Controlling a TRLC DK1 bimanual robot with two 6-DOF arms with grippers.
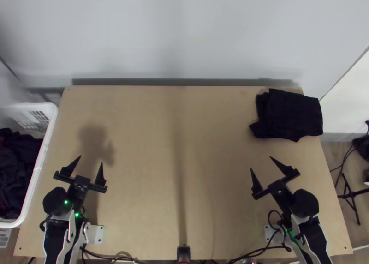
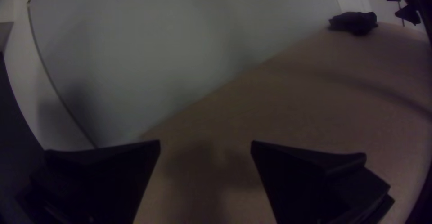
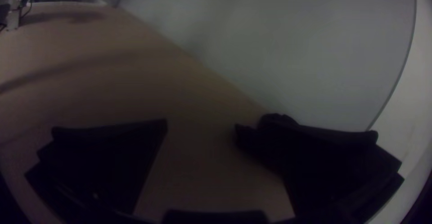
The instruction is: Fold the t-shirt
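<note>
In the top view a black t-shirt (image 1: 289,115) lies as a compact folded bundle at the table's far right corner, its left edge uneven with a small tip sticking out. My right gripper (image 1: 264,165) stands open nearer the front, a short way from the cloth. At the left side my left gripper (image 1: 90,163) is open with nothing between its fingers. The left wrist view has the left gripper (image 2: 205,145) with fingers wide apart and the dark t-shirt (image 2: 354,23) far off. In the right wrist view the right gripper (image 3: 202,125) is spread, the t-shirt (image 3: 253,138) partly behind one finger.
A white basket (image 1: 42,154) holding dark cloth stands against the table's left edge. Bare wood (image 1: 152,171) stretches between the arms. A pale wall (image 1: 184,33) rises behind the far edge, and cables (image 1: 258,254) lie along the near edge.
</note>
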